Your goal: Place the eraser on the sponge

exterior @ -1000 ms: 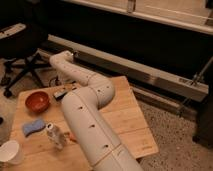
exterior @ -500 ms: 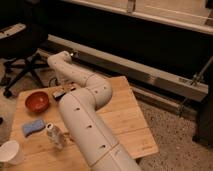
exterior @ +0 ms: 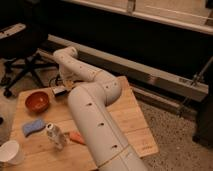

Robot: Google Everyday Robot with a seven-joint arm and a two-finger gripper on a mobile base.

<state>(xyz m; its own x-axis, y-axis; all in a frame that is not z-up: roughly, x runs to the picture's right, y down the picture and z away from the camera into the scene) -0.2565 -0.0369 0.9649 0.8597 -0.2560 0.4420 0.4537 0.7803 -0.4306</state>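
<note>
The eraser [exterior: 59, 91], a small dark block with a light side strip, is at the back left of the wooden table [exterior: 135, 122]. My gripper [exterior: 65, 86] is down right at it, at the end of the white arm that reaches across the table from the front, and it is shut on the eraser, which is just off the wood. The light-blue sponge [exterior: 33, 126] lies on the left part of the table, nearer the front, well apart from the gripper.
A red bowl [exterior: 37, 101] stands between the eraser and the sponge. Near the front stand a clear bottle [exterior: 56, 136] and a white cup [exterior: 10, 152], with an orange carrot [exterior: 76, 137] beside the arm. An office chair [exterior: 22, 47] stands behind the table's left end.
The gripper has closed at the eraser. The arm and the eraser have risen a little, and the other objects stay where they were.
</note>
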